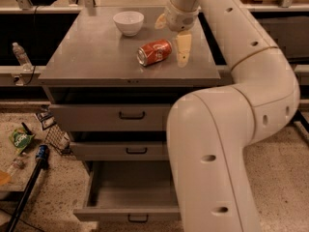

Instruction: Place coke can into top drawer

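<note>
The coke can (154,52) lies on its side on the grey cabinet top (91,52), right of centre. My gripper (172,35) hangs just right of and above the can, fingers spread apart and holding nothing; one fingertip (182,50) is beside the can's right end. The bottom drawer (130,185), the lowest tier, is pulled out and has nothing in it, its black handle (137,219) at the front. The two grey drawers above it are shut.
A white bowl (128,22) stands at the back of the cabinet top, left of the gripper. My arm's large white links (217,144) fill the right side in front of the cabinet. A water bottle (21,56), a green bag (19,140) and a blue-handled pole (34,173) are at the left.
</note>
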`<action>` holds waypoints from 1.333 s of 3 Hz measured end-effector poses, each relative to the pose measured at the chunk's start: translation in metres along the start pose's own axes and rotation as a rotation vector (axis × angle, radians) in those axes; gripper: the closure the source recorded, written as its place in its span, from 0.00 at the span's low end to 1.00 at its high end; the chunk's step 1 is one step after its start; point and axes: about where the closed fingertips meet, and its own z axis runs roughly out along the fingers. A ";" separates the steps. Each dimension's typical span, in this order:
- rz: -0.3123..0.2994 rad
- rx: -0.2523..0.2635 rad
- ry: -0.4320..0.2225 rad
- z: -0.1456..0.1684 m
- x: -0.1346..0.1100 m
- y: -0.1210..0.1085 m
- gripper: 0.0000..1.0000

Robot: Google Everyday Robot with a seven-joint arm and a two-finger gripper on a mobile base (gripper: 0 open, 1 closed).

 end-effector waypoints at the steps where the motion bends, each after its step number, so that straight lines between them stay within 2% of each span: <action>1: -0.043 0.000 0.001 0.020 -0.015 -0.019 0.00; 2: -0.068 -0.019 0.017 0.048 -0.016 -0.030 0.03; 4: -0.068 -0.047 0.048 0.066 -0.006 -0.029 0.49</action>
